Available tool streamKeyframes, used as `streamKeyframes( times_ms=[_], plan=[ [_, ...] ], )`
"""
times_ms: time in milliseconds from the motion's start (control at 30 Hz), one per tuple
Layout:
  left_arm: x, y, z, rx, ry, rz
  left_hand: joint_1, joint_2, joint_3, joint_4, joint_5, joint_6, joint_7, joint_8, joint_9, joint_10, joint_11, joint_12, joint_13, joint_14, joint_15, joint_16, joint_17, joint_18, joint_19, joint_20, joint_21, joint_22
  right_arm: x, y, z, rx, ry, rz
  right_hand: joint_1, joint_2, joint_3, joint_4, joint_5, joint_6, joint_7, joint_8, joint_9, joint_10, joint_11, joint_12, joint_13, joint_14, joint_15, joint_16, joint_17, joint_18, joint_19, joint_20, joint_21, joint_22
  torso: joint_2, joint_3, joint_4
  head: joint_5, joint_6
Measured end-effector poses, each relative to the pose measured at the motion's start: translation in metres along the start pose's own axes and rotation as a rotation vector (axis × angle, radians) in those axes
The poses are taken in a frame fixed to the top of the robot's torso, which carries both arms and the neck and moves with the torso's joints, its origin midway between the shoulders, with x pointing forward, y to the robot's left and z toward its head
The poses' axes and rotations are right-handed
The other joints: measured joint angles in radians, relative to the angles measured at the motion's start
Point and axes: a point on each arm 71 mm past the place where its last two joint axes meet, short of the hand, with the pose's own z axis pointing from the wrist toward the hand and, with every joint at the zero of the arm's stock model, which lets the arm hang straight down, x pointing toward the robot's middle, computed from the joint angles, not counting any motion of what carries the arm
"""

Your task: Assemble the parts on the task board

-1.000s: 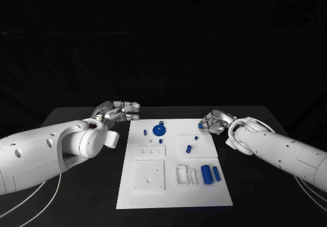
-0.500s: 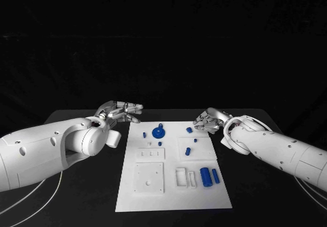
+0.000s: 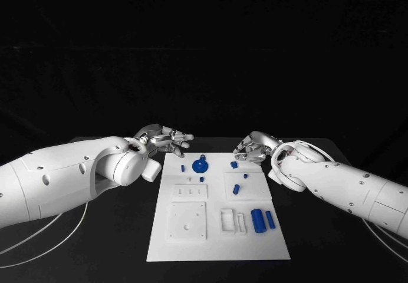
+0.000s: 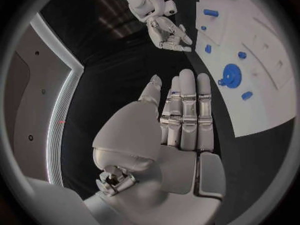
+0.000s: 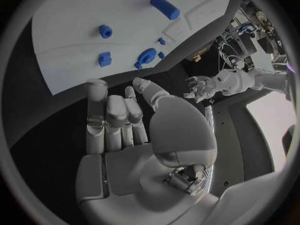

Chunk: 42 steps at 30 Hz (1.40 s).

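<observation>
The white task board [image 3: 217, 236] lies in the middle of the black table. On its far half lie a round blue disc [image 3: 200, 165] and several small blue pieces, one of them [image 3: 234, 165] close to the far edge, just in front of my right hand [image 3: 253, 147]. Two blue cylinders [image 3: 257, 220] lie side by side in the near right part. My right hand hovers at the board's far right corner, fingers apart [image 5: 115, 120], holding nothing. My left hand [image 3: 167, 140] hangs at the far left corner, fingers stretched out and empty [image 4: 184, 115]. The disc [image 4: 231, 76] lies to the right of those fingers.
Raised white blocks with slots and holes [image 3: 187, 221] sit on the near half of the board. White cables [image 3: 51, 227] trail over the table under my left arm. Bare black tabletop [image 3: 323, 247] flanks the board on both sides.
My right hand held a small blue piece a second ago; the piece now lies on the board's far edge, free of the fingers. Both hands have moved inward towards the far corners.
</observation>
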Motion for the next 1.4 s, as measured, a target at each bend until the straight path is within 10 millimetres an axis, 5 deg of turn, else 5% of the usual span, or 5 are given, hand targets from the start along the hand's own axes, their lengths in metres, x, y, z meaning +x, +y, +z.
streamKeyframes(
  times_ms=[233, 367, 533, 700, 1400],
  plan=[
    [0.001, 0.003, 0.000, -0.034, 0.016, 0.025, 0.000, 0.000, 0.000, 0.000, 0.000, 0.000, 0.000, 0.000, 0.000, 0.000, 0.000, 0.000, 0.000, 0.000, 0.000, 0.004, -0.002, 0.000, 0.000, 0.000, 0.004, 0.001, 0.000, -0.004, 0.001, 0.035, -0.004, -0.026, 0.006, -0.007, -0.005, 0.006, -0.030, 0.000, 0.000, 0.000, 0.000, 0.000, 0.000, -0.004, 0.000, 0.000, 0.000, 0.000, -0.002, 0.000, 0.000, 0.000, 0.000, 0.000, -0.001, -0.0001, 0.0006, -0.001, -0.001],
    [0.001, 0.004, 0.000, -0.044, 0.020, 0.032, 0.000, 0.000, 0.000, 0.000, 0.000, 0.000, 0.000, 0.000, 0.000, 0.000, 0.000, 0.000, 0.000, 0.000, 0.000, 0.004, -0.002, 0.000, -0.004, 0.004, 0.004, 0.001, -0.001, -0.006, 0.001, 0.054, -0.008, -0.046, 0.009, -0.015, -0.030, 0.031, -0.098, 0.000, 0.000, 0.000, 0.000, 0.000, 0.000, -0.004, -0.002, 0.000, 0.000, 0.000, -0.003, 0.000, 0.000, 0.000, 0.000, 0.000, -0.001, 0.0003, 0.0005, -0.002, -0.001],
    [0.001, 0.004, 0.000, -0.051, 0.022, 0.038, 0.000, 0.000, 0.000, 0.000, -0.004, -0.004, 0.004, 0.000, 0.000, -0.002, 0.002, 0.000, 0.000, 0.000, 0.000, 0.004, -0.005, 0.000, -0.007, 0.000, 0.004, 0.001, -0.001, -0.006, 0.001, 0.088, -0.011, -0.081, 0.009, -0.039, -0.091, 0.090, -0.213, 0.000, 0.000, 0.000, 0.000, 0.000, 0.000, -0.012, -0.009, 0.000, 0.000, -0.005, -0.007, 0.000, 0.000, 0.000, -0.005, 0.000, 0.000, 0.0004, -0.0004, -0.001, -0.002],
    [0.001, 0.005, 0.000, -0.053, 0.023, 0.041, 0.000, 0.000, -0.002, 0.002, -0.004, -0.004, 0.004, 0.000, 0.000, -0.004, 0.004, 0.000, 0.000, 0.000, 0.000, 0.004, -0.007, 0.000, -0.007, 0.000, 0.004, 0.001, 0.000, -0.006, 0.001, 0.127, -0.014, -0.114, 0.035, -0.065, -0.145, 0.183, -0.260, 0.000, 0.000, 0.000, 0.000, 0.000, 0.000, -0.013, -0.013, 0.000, 0.000, -0.005, -0.010, 0.000, 0.000, 0.000, -0.005, 0.000, -0.001, -0.0001, -0.0003, -0.003, -0.003],
    [0.001, 0.006, 0.000, -0.056, 0.028, 0.046, 0.000, 0.000, -0.006, 0.006, -0.008, -0.011, 0.011, 0.000, 0.000, -0.013, 0.013, 0.000, 0.000, -0.006, 0.007, 0.004, -0.013, 0.000, -0.014, 0.007, 0.008, 0.001, 0.012, -0.004, 0.010, 0.285, -0.012, -0.209, 0.023, -0.103, -0.234, 0.310, -0.271, 0.031, -0.017, 0.000, 0.007, 0.000, 0.000, -0.020, -0.021, 0.000, 0.000, -0.016, -0.020, 0.000, -0.004, -0.003, -0.012, 0.000, 0.001, -0.0013, 0.0012, -0.007, -0.001]
  ],
)
